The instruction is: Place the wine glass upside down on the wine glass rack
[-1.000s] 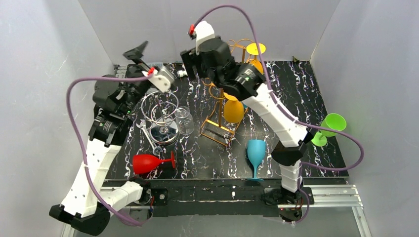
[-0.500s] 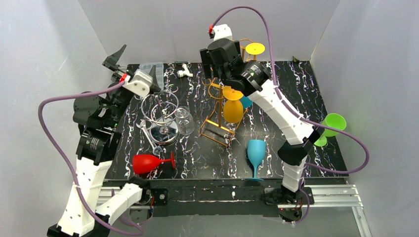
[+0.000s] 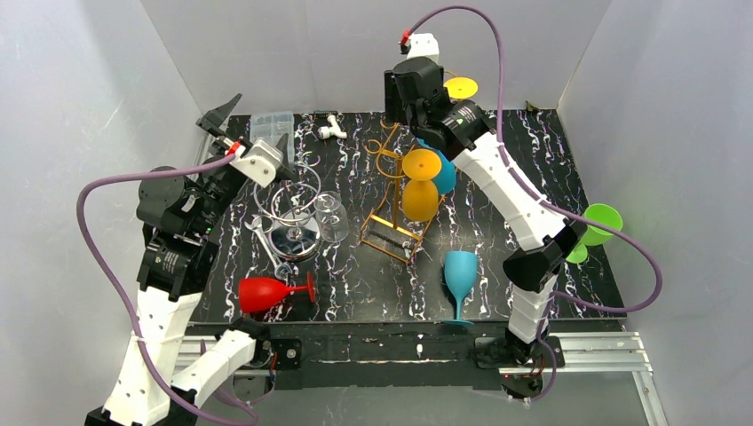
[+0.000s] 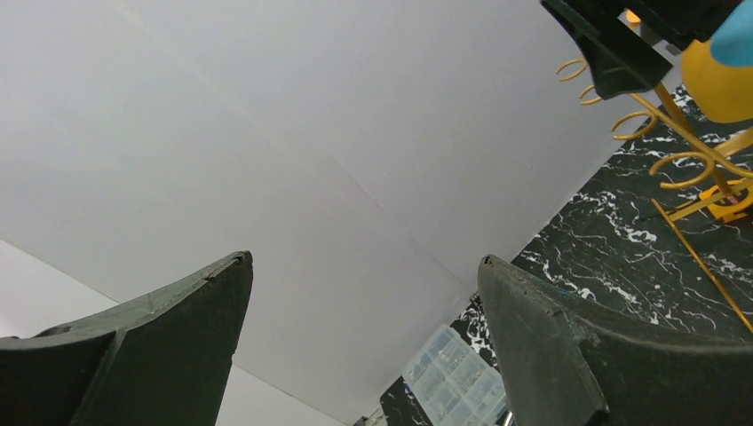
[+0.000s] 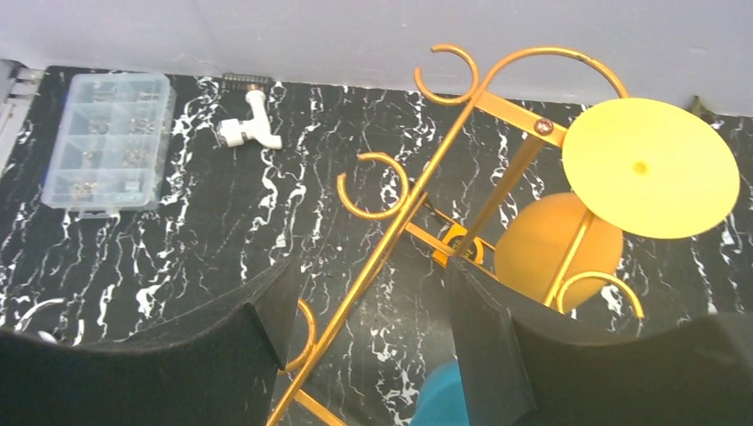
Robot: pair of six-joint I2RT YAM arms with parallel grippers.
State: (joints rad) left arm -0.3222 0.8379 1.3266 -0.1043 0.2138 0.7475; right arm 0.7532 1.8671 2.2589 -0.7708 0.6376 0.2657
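Observation:
The gold wire wine glass rack stands mid-table. An orange wine glass hangs in it upside down. A teal bowl shows beside it, its foot hidden under my right arm. A yellow glass hangs at the rack's back. My right gripper hovers open above the rack's rear, holding nothing. Only the rack's bar shows between its fingers. My left gripper is raised at the back left, wide open, empty and facing the wall.
On the table are a teal glass on its side, a red glass on its side, a clear glass beside a silver wire holder, and a clear parts box. A green glass is at the right edge.
My right gripper has come down and moved right and back, uncovering the teal bowl in the rack, and its jaws have narrowed a little. My left arm swung left.

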